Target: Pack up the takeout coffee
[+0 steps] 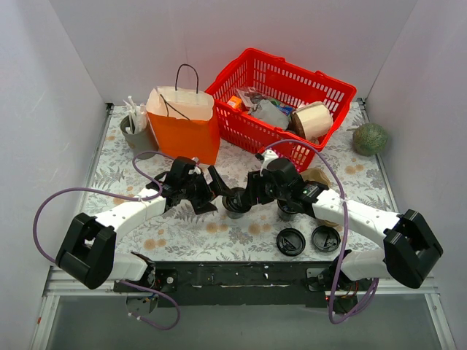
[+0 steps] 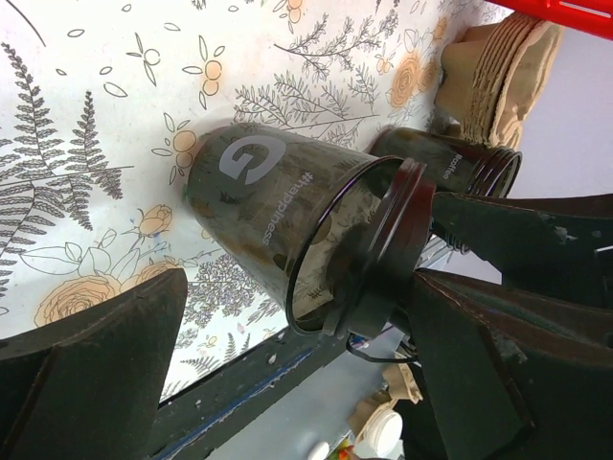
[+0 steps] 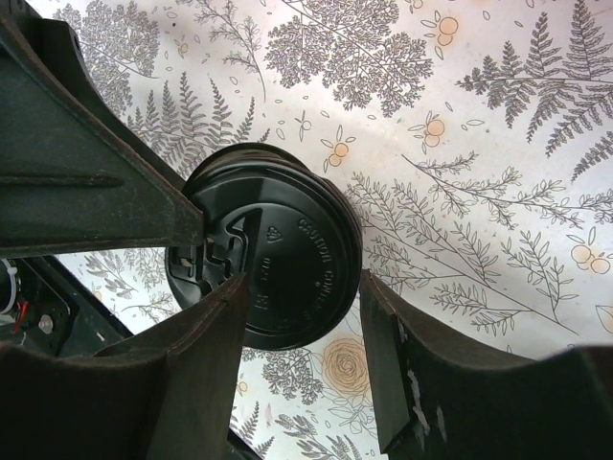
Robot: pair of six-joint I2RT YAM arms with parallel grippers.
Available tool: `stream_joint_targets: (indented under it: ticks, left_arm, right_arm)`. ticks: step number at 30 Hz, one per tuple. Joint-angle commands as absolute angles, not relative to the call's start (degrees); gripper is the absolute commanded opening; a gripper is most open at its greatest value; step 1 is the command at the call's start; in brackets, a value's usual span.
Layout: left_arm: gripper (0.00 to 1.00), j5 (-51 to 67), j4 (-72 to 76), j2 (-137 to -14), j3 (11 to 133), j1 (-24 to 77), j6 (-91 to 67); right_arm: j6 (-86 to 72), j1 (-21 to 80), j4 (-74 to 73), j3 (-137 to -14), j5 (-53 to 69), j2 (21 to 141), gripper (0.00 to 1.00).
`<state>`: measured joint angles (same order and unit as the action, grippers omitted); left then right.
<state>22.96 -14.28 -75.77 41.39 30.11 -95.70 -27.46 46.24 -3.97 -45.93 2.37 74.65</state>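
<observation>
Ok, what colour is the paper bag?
The paper bag is orange with a pale top; best in the top external view.

I had bright, even overhead light and soft shadows across the table (image 1: pixel 219 233). Up close, the lid (image 3: pixel 287 259) showed a faint sheen; the near fingers (image 3: pixel 192 383) looked dark and blurred.

The flower-printed worktop (image 1: pixel 182 232) carries an orange bag (image 1: pixel 184 131), a red basket (image 1: pixel 257 133), a grey pot (image 1: pixel 137 136), a green ball (image 1: pixel 371 138), two black lids (image 1: pixel 290 241), the takeout coffee (image 2: pixel 259 206) and another dark cup (image 2: pixel 433 155).
</observation>
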Motion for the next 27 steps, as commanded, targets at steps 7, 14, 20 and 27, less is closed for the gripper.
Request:
stream_joint_targets:
  ticks: [7, 14, 20, 27]
  left_arm:
    - [0.98, 23.2, -12.0, -76.5, 43.9, 30.0, -96.1]
    - [0.94, 23.6, -12.0, -76.8, 43.7, 30.0, -95.0]
    - [0.87, 24.1, -11.9, -76.9, 43.7, 30.0, -94.2]
    - [0.73, 23.8, -11.8, -76.8, 43.5, 29.9, -93.6]
  right_arm:
    - [-26.8, 46.1, -0.5, -47.5, 6.1, 77.2, 0.58]
    - [-27.1, 46.1, 1.3, -48.1, 6.7, 77.3, 0.58]
    - [-27.3, 46.1, 1.1, -49.0, 7.0, 77.3, 0.58]
    - [-27.7, 46.6, 1.7, -50.8, 7.2, 79.4, 0.58]
